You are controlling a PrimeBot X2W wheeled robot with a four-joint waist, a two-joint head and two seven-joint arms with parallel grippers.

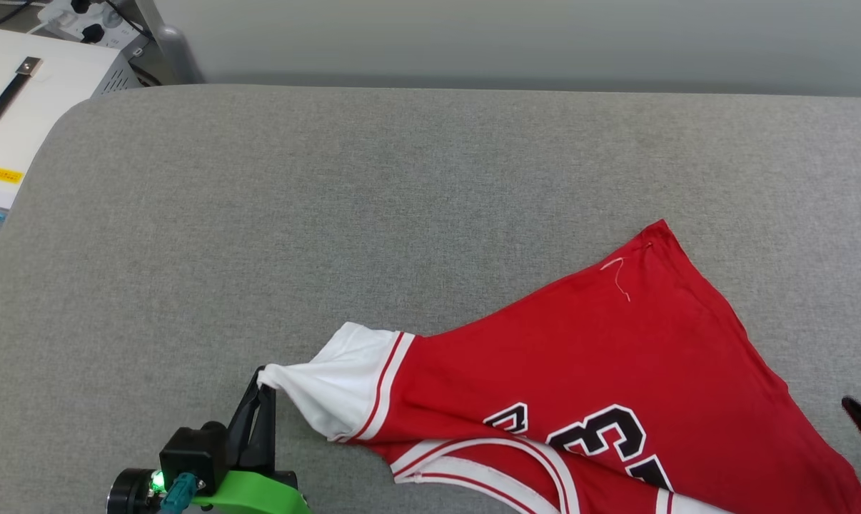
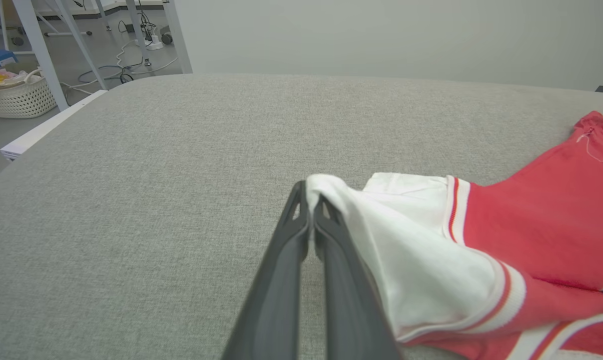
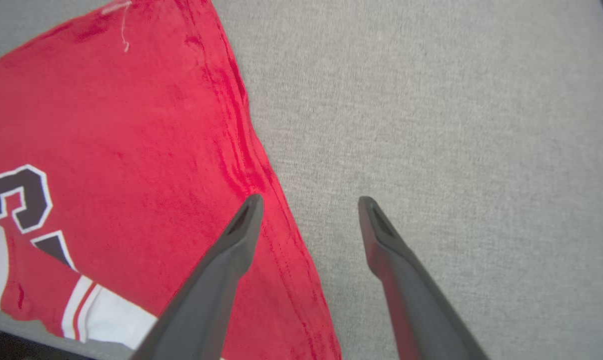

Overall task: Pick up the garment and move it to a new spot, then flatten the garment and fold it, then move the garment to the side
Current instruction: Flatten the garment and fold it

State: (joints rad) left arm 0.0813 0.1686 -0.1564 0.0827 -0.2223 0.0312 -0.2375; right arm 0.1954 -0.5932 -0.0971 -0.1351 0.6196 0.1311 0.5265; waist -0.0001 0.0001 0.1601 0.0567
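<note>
Left gripper [image 1: 265, 378] is sitting at about 7 o'clock in the head view. Its two dark fingers are pressing together on the very tip of the white sleeve [image 2: 411, 260] of the garment [image 1: 616, 357], so it is gripping the garment there. The sleeve is stretching out from the fingertips toward 3 o'clock, and its red-and-white striped trim [image 1: 384, 382] is showing where the white part is meeting the red body.

The garment is lying on the grey padded surface [image 1: 330, 214], filling the area from 4 to 6 o'clock of the head view. One red corner is pointing toward 1 o'clock, and a loose pale thread [image 1: 618, 275] is lying near that corner. The black number print [image 1: 602, 435] with white edges is facing up near the bottom border.

The right gripper [image 3: 310, 200] is standing wide open and is holding nothing. In the right wrist view one finger is hanging over the red side edge of the garment and the other over bare grey surface. I cannot tell if the fingers are touching the fabric.

A white box with a black handle [image 1: 16, 107] is standing beyond the surface at 10 o'clock.
</note>
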